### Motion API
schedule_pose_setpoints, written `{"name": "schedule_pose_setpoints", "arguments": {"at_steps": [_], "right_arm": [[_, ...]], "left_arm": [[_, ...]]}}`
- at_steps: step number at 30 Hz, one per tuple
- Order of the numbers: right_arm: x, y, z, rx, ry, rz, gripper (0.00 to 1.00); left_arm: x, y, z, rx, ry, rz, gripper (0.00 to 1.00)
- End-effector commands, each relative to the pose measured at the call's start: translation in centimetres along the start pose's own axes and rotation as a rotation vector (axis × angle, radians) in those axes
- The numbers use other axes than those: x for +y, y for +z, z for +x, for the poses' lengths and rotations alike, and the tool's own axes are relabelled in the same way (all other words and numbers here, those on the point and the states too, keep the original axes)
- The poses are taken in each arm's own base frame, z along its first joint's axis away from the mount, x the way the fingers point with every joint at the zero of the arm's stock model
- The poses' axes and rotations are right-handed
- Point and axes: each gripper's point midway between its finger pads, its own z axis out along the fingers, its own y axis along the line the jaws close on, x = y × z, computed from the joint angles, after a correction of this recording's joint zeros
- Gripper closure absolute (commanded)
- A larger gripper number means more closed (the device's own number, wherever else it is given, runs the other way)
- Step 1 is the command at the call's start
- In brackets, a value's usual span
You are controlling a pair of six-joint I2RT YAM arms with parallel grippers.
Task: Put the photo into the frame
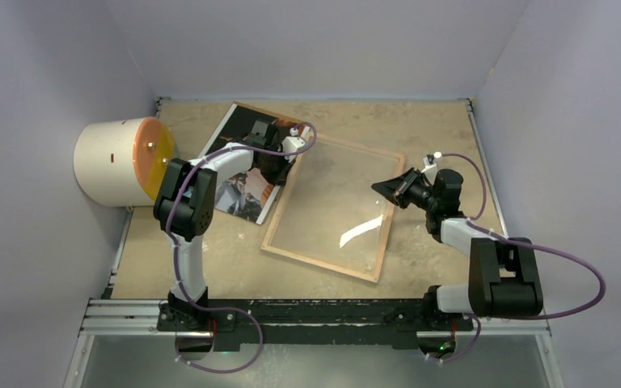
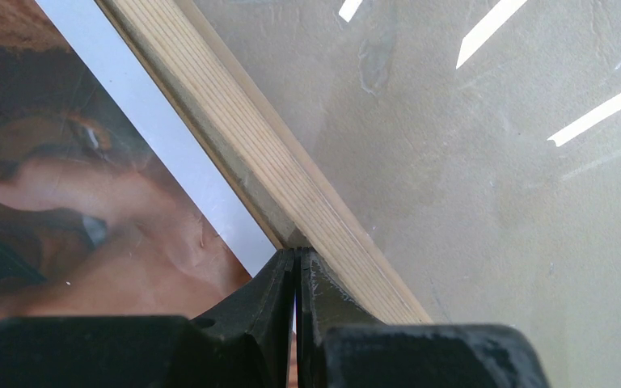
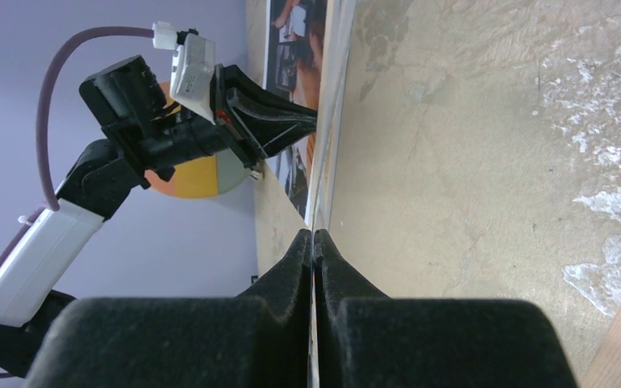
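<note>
the frame [image 1: 319, 264] lies flat on the table [image 1: 428, 121] near the middle, wood-brown back up, with the table surface showing through its glass. its long axis runs from the near edge toward the far wall, leaning a little to the right at the far end. the photo [image 1: 228, 133] lies just left of it, picture side up. its long sides run parallel to the frame's, and its right edge sits against the frame's left rail. in the left wrist view the photo's white border meets that rail [image 2: 259, 162] along a straight seam, though whether the border slips under the wood i cannot tell.

the left gripper [image 1: 279, 171] is down at this seam. its fingers are pressed together with only a hairline between them [image 2: 295, 259], the tips right where border and rail meet — whether they pinch the photo's edge cannot be made out.

the right gripper [image 1: 378, 187] reaches in from the right to the frame's right long rail, turned on its side. its fingers are fully closed, and a thin pale edge runs straight out from between them toward the far side — it is the frame's edge seen below, and the gripper holds nothing.
</note>
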Motion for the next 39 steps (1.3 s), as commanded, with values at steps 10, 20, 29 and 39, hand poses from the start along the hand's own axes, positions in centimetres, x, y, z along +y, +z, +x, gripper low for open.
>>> {"name": "schedule_pose_setpoints", "arguments": {"at_steps": [10, 20, 29, 39], "right_arm": [[-1.7, 0.2, 1.3, 0.045, 0.008, 0.021, 0.91], [-2.9, 0.4, 1.3, 0.054, -0.002, 0.067, 0.84], [-4.3, 0.5, 1.7, 0.059, 0.005, 0.098, 0.76], [-5.4, 0.8, 1.5, 0.059, 0.007, 0.141, 0.65]], "left_arm": [[-1.2, 0.2, 2.8, 0.085, -0.046, 0.045, 0.93], [-1.1, 0.3, 2.8, 0.083, -0.044, 0.043, 0.94], [-1.1, 0.1, 2.8, 0.085, -0.044, 0.041, 0.94], [-1.1, 0.0, 2.7, 0.083, -0.040, 0.038, 0.94]]}}
